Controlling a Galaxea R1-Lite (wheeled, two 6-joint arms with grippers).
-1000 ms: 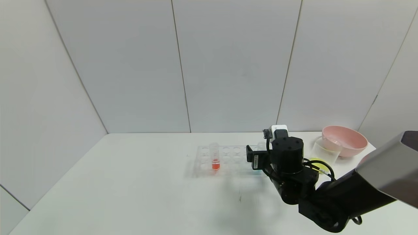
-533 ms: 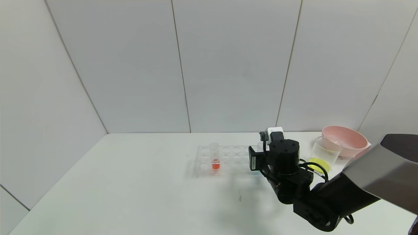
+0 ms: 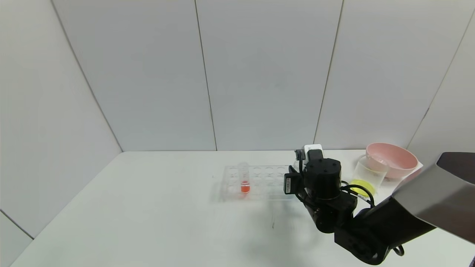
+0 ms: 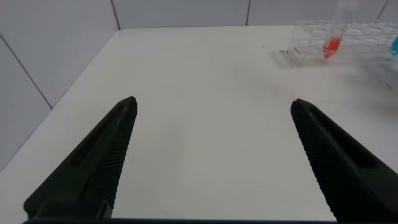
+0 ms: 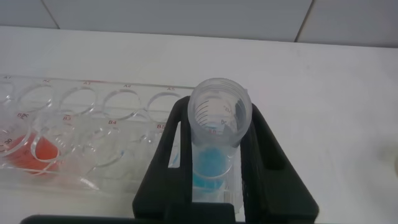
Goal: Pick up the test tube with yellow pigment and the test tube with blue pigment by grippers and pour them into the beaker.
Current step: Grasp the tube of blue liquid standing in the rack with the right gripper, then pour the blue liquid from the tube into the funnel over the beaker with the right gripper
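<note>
Blue tube [image 5: 219, 134] — in right pincer [image 5: 214, 162], rack [image 5: 93, 115] end.

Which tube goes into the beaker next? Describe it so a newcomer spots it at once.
Find the clear many-holed rack mid-table; at its end nearer the beaker, the right gripper clasps the test tube with blue pigment. Its liquid is bright blue, whereas the only other tube in the rack holds red-orange.

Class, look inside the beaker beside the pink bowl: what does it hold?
The beaker holds a shallow layer of yellow liquid at its bottom. No blue shows in it. The right arm's cables cover its lower left edge.
</note>
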